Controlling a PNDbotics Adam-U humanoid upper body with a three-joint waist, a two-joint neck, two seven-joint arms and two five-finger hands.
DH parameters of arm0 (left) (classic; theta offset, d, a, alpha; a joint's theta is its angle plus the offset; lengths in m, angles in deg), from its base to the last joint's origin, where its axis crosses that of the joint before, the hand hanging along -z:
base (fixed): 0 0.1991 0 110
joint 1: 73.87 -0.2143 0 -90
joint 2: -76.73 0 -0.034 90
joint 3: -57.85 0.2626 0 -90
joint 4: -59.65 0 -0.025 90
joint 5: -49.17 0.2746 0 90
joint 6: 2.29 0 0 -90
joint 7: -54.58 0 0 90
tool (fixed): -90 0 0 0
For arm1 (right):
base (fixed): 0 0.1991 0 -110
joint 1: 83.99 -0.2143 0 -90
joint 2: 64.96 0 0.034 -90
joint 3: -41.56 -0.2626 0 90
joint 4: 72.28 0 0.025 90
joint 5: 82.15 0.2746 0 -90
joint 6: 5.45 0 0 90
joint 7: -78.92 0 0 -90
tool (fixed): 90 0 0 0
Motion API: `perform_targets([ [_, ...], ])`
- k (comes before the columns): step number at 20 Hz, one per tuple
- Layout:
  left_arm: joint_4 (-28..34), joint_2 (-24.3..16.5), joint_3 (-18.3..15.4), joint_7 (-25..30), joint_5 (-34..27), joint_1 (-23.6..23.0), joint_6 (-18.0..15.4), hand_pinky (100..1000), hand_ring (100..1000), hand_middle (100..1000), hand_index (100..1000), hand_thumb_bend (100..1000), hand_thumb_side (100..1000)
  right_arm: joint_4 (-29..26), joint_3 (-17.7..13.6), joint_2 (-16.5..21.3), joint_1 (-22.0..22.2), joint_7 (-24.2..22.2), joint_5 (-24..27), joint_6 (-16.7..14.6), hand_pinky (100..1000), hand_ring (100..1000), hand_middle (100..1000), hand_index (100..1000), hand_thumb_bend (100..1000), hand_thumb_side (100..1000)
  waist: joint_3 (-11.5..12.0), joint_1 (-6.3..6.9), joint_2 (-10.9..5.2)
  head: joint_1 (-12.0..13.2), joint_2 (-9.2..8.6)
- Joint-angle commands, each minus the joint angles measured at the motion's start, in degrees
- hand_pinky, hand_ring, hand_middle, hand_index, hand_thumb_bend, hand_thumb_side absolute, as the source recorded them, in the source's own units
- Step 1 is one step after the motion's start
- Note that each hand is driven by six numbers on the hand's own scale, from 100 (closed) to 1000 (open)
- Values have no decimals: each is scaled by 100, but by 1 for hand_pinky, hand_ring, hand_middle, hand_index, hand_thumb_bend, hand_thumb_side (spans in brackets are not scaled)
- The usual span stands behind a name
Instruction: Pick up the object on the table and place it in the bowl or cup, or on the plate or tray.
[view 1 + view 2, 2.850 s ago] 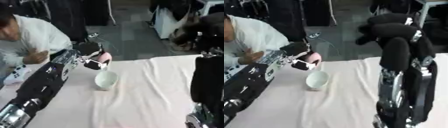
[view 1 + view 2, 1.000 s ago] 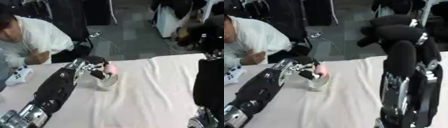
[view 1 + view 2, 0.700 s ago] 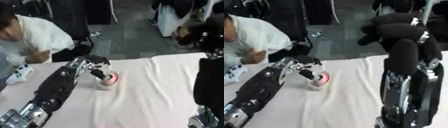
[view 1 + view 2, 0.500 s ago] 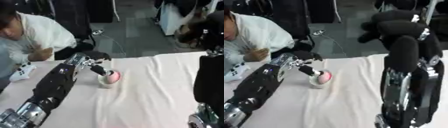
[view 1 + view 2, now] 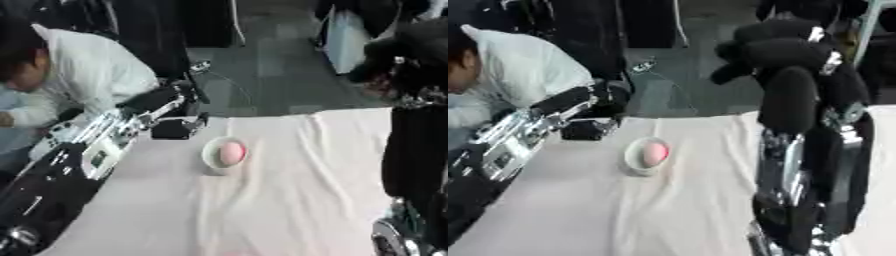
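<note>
Pink ball (image 5: 231, 152) seated inside small white cup (image 5: 213, 156), upper part showing above the rim. Cup upright on white cloth (image 5: 289, 200) covering the bench (image 5: 157, 210), left of centre and towards the far edge.

Left hand (image 5: 178, 128) positioned just left of and beyond the cup, apart from it, well above the cloth near the far bench edge. Fingers dark and extended, spread open. Nothing seen in the grasp. Left arm (image 5: 79, 160) running from the near-left corner diagonally up to the hand, lying over the left part of the bench.

Right hand (image 5: 785, 55) raised high at the right, close to the camera, fingers curled into a clenched form, empty. Right forearm (image 5: 798, 165) upright below it, blocking the right side of the bench in the right eye view.

Open cloth, creased, between cup and right arm and across the near centre. Far bench edge close behind the cup; grey floor (image 5: 262, 75) beyond.
</note>
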Motion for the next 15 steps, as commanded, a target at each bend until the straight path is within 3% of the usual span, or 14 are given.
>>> perform_targets([
  [1, 1142, 260, -255, -525, -567, -300, 286, 664, 668, 784, 841, 100, 797, 69, -32, 114, -183, 19, -72, -2, 488, 605, 612, 639, 100, 515, 92, -57, -72, -192, -251],
  [4, 2035, 838, -334, -692, -886, -607, 297, 651, 661, 782, 840, 100, 799, 191, -31, 241, -310, 15, -112, -29, 487, 605, 613, 639, 100, 518, 252, -188, -28, -281, -584],
  [7, 2289, 1225, -270, -620, -1245, -593, -123, 654, 659, 778, 843, 100, 797, 283, 56, 353, -432, -176, -135, -126, 484, 599, 612, 635, 100, 497, 372, -290, 11, -195, -994],
  [11, 2321, 1363, -145, 36, -1415, -530, -631, 674, 676, 794, 840, 100, 802, 323, 208, 448, -529, -1126, -268, -567, 495, 589, 594, 611, 100, 517, 495, -369, 49, -171, -1373],
  [14, 2322, 1385, -93, 534, -1397, -525, -789, 684, 684, 809, 855, 100, 801, 305, 265, 453, -527, -1803, -134, -1052, 507, 577, 576, 593, 107, 460, 539, -379, 56, -232, -1515],
  [15, 2323, 1386, -68, 658, -1418, -525, -840, 687, 687, 815, 865, 100, 800, 274, 272, 448, -519, -2002, -72, -1213, 513, 572, 569, 583, 153, 422, 544, -378, 58, -271, -1550],
])
